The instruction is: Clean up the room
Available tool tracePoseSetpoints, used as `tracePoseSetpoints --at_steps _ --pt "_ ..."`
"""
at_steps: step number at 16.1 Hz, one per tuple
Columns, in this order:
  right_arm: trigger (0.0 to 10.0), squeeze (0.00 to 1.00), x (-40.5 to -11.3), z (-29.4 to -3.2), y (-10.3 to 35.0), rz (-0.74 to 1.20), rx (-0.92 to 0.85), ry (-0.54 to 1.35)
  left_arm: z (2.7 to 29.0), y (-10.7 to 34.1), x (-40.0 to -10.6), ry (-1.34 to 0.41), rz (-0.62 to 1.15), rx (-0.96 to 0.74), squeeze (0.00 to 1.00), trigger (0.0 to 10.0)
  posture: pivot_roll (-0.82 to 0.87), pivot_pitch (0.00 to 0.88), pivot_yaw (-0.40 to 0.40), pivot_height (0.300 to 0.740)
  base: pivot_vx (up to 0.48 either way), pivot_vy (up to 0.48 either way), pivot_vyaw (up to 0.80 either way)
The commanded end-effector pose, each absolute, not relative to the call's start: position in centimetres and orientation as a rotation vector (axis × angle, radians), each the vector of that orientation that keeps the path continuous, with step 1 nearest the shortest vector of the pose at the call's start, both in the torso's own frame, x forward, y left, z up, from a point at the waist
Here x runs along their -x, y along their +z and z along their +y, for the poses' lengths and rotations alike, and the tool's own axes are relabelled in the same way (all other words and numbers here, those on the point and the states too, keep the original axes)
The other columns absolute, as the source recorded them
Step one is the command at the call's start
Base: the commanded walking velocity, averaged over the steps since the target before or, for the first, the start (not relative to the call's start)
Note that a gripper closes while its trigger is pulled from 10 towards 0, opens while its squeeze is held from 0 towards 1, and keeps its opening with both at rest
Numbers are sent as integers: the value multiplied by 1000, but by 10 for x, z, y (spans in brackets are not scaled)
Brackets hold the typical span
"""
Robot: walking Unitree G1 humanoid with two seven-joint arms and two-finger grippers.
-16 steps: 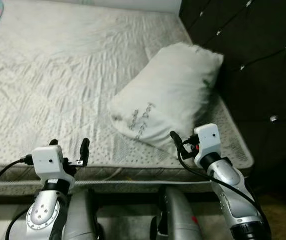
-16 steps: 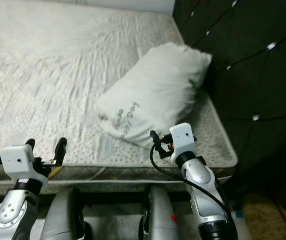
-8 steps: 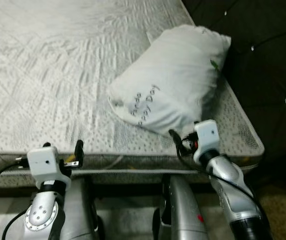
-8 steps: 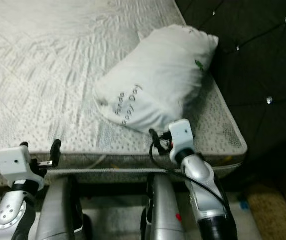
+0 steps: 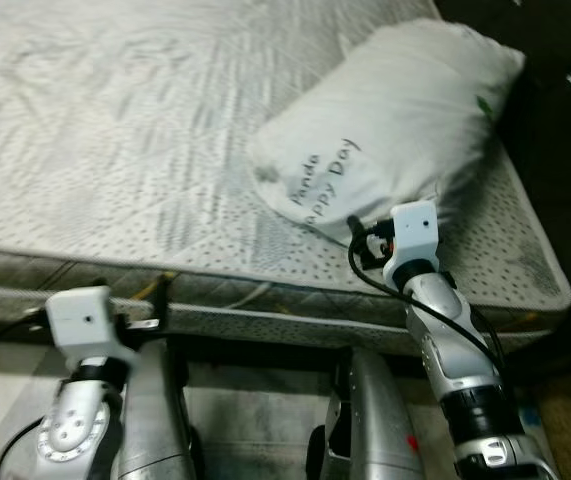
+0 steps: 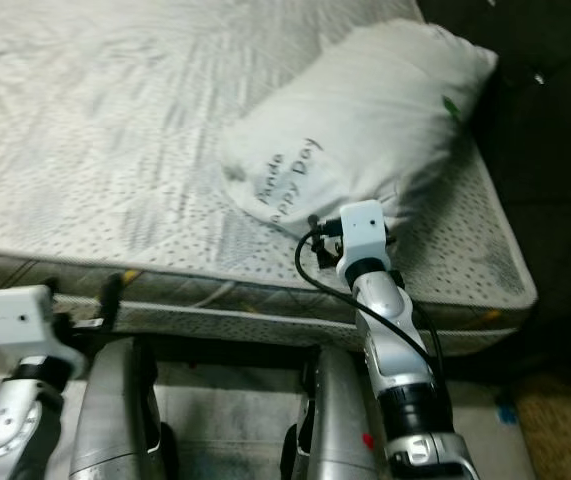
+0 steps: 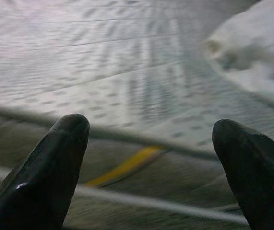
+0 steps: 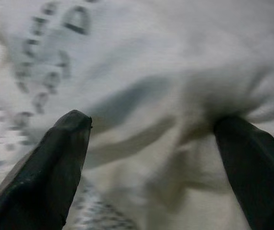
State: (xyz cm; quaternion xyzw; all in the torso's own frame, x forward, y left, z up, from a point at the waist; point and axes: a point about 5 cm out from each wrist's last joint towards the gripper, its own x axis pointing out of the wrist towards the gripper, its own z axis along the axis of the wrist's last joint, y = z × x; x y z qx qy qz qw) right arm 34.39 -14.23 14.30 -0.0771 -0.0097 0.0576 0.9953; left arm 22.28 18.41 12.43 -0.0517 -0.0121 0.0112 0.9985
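A white pillow [image 5: 390, 125] with dark lettering lies on the bare mattress [image 5: 115, 150], against the dark headboard at the right. My right gripper [image 8: 158, 191] is open and pressed up to the pillow's near side, one finger on each side of a fold of its cover [image 8: 141, 110]. The right arm [image 5: 435, 310] reaches up over the mattress edge. My left gripper [image 7: 151, 182] is open with nothing between its fingers, held low beside the mattress's front edge [image 7: 127, 134].
A dark tufted headboard [image 6: 555, 120] rises along the right side of the bed. The mattress's front edge [image 5: 265, 300] runs across just ahead of both arms. A yellow tag [image 7: 127, 165] sticks out from the mattress side. Floor [image 6: 555, 420] lies at the lower right.
The camera has shifted, so the pillow and bed now sit higher and more to the right. My right gripper has closed in on the pillow's near side. The left gripper sits lower against the mattress edge.
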Motion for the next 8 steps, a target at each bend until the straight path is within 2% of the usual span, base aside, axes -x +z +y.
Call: tracePoseSetpoints --at_steps 1,6,8 --pt "10000 0 -347 -150 144 -10 158 50 179 125 -220 -5 -16 109 0 10000 61 243 -117 493 0 0 0" --pt "10000 0 -359 -181 157 -32 257 -153 173 125 -221 -23 -3 110 0 10000 42 241 -98 493 0 0 0" --pt "10000 0 -361 -185 157 -20 298 -189 173 125 -222 -23 -2 105 0 10000 42 242 -98 493 0 0 0"
